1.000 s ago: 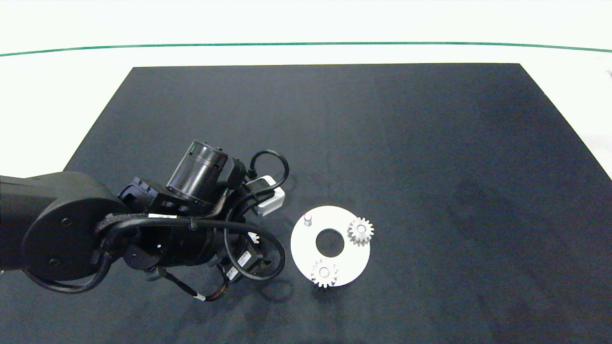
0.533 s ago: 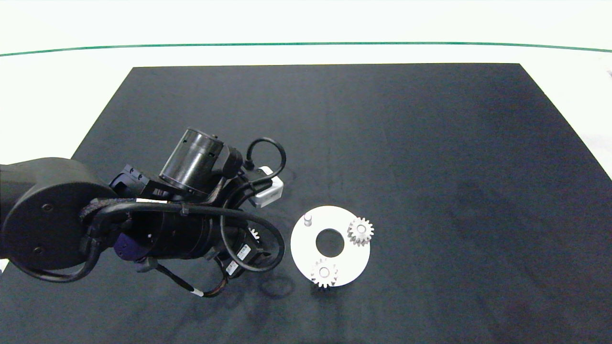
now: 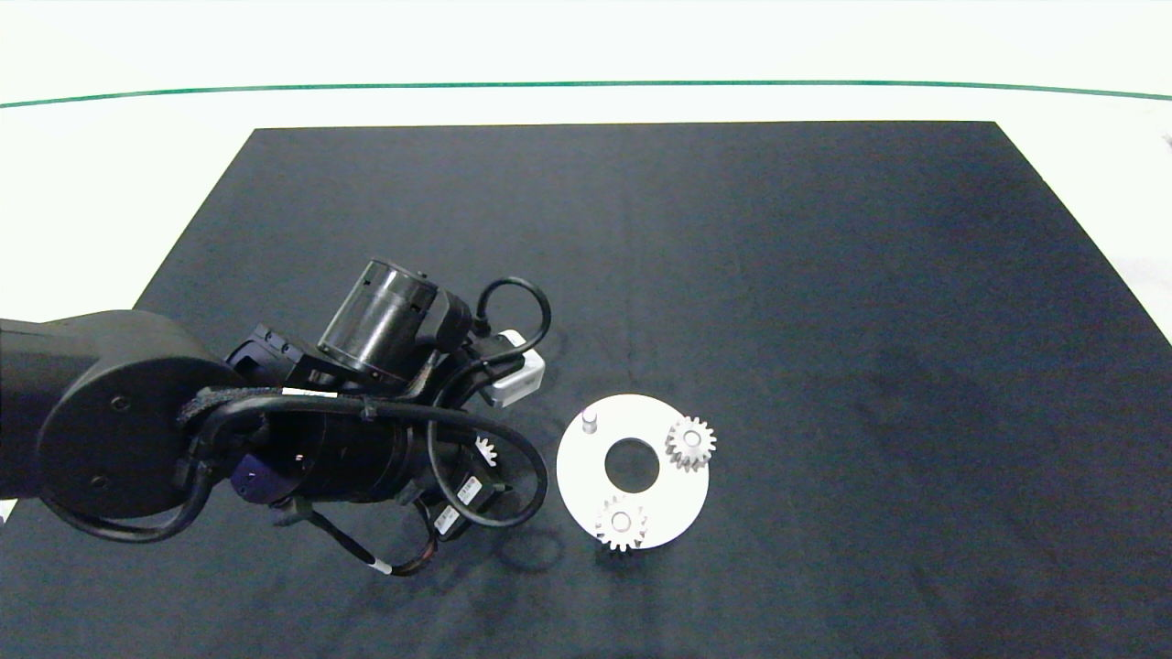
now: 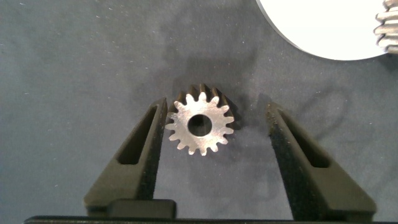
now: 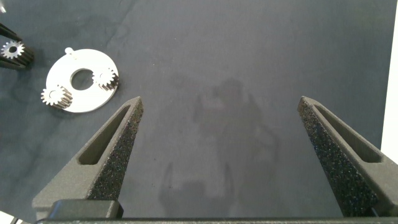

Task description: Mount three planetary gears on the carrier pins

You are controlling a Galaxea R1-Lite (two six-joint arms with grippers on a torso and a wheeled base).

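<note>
A loose planetary gear (image 4: 200, 124) lies flat on the black mat between the fingers of my left gripper (image 4: 217, 106), which is open. One finger (image 4: 149, 146) touches its teeth and the other stands apart. In the head view this gear (image 3: 485, 450) peeks out from under the left wrist, just left of the white disc (image 3: 661, 501). Two gears (image 3: 690, 444) (image 3: 621, 523) sit on carrier pins, and one pin (image 3: 589, 420) stands bare. My right gripper (image 5: 221, 102) hangs open and empty high over the mat, far from the disc (image 5: 81, 62).
The black mat (image 3: 824, 275) covers the table, with a white border and a green line (image 3: 586, 84) beyond it. The left arm's bulky wrist and cables (image 3: 385, 430) crowd the space left of the disc. The right arm is out of the head view.
The left arm swung slightly up and left, then came back close to where it was. The loose gear, the disc and its two gears have not moved.
</note>
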